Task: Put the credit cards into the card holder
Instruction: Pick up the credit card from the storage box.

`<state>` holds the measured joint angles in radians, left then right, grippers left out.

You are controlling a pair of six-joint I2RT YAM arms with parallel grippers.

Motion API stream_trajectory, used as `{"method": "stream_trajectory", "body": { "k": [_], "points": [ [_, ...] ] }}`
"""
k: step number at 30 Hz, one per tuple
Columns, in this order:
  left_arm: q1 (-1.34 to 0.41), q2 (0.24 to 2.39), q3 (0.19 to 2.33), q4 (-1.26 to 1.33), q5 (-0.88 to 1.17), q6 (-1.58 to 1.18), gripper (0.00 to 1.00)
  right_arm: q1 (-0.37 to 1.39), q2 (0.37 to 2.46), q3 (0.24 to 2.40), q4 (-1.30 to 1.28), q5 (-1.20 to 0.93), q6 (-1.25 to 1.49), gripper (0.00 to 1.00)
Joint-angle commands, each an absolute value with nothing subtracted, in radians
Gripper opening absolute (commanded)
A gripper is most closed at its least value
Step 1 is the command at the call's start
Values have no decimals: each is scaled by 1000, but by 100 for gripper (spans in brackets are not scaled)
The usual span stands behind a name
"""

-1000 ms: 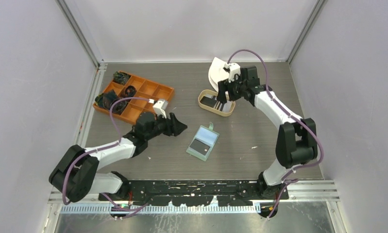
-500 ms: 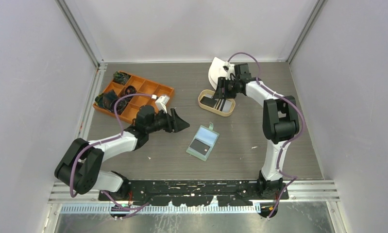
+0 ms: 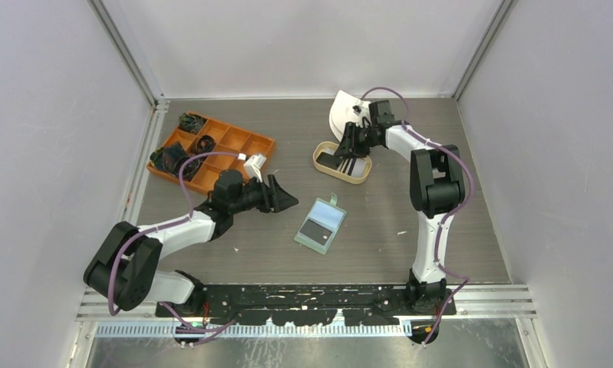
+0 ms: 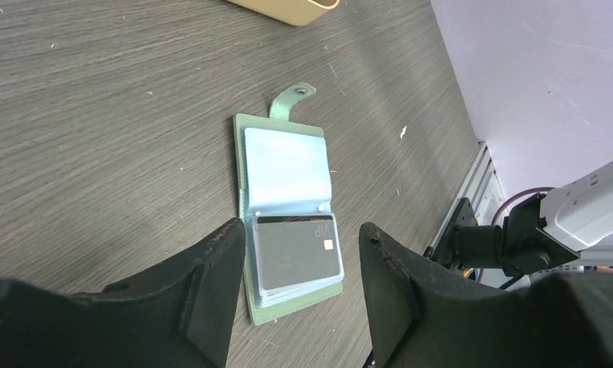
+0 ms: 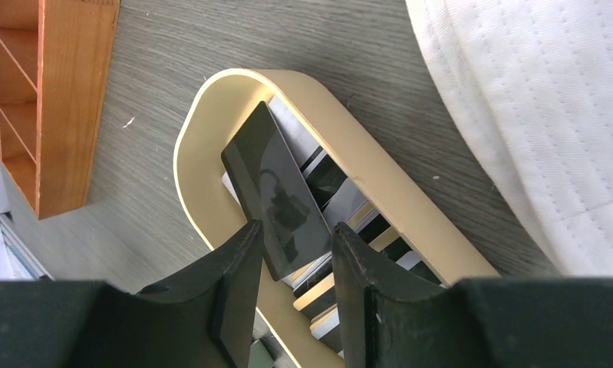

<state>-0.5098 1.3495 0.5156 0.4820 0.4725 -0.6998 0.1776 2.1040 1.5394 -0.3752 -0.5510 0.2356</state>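
Inside card holder [image 4: 284, 165], VIP card [image 4: 299, 247], left hand [image 4: 303, 228] open, right hand [image 5: 296, 228] reaching for black card [image 5: 266, 172]

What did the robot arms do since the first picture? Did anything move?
The right gripper dipped down into the tan tray, and its fingers closed in on a black card. The left gripper, open, barely shifted near the card holder. The card holder and tray stayed put.
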Motion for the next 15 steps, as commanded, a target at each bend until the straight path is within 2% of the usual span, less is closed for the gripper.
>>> {"method": "stream_trajectory", "body": {
  "k": [1,10,15],
  "points": [
    [-505,1320,517,526,494,-695,56,178,2117,1583,-386,-599,262,43],
    [-505,1316,516,524,500,-699,56,178,2116,1580,-386,-620,303,40],
    [-505,1307,516,519,499,-700,56,185,2084,1601,-422,-530,233,46]
  ]
}}
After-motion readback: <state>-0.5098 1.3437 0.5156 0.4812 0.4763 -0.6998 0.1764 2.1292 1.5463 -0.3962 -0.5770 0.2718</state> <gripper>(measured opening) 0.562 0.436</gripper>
